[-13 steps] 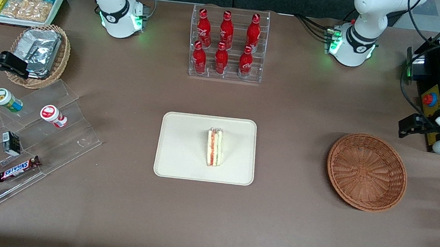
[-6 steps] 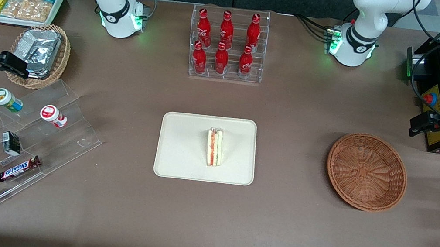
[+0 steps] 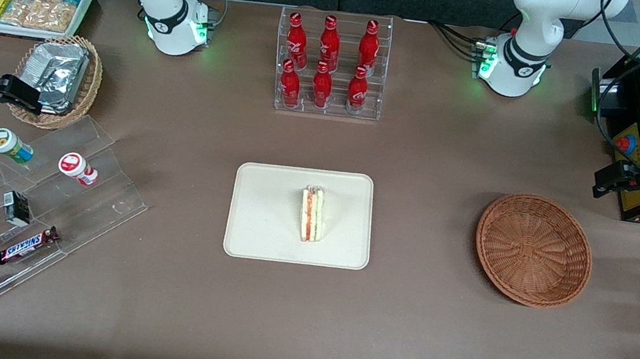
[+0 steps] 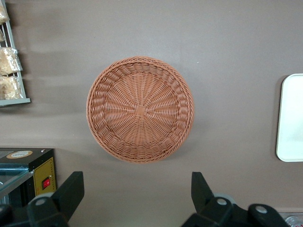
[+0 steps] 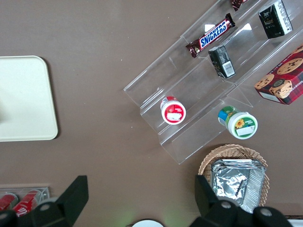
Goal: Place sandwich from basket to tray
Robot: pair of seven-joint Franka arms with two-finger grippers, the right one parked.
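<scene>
While the sandwich (image 3: 312, 214) stood on its edge near the middle of the tray (image 3: 262, 222), the basket (image 3: 533, 249) sat well apart from it at about three o'clock in the front view, toward the working arm's end of the worktop (image 3: 411, 335). The jaws (image 4: 137, 194) hung wide apart high above the basket, holding nothing. A rack of red bottles (image 3: 330, 65) stood at twelve o'clock from the tray, farther from the front camera.
</scene>
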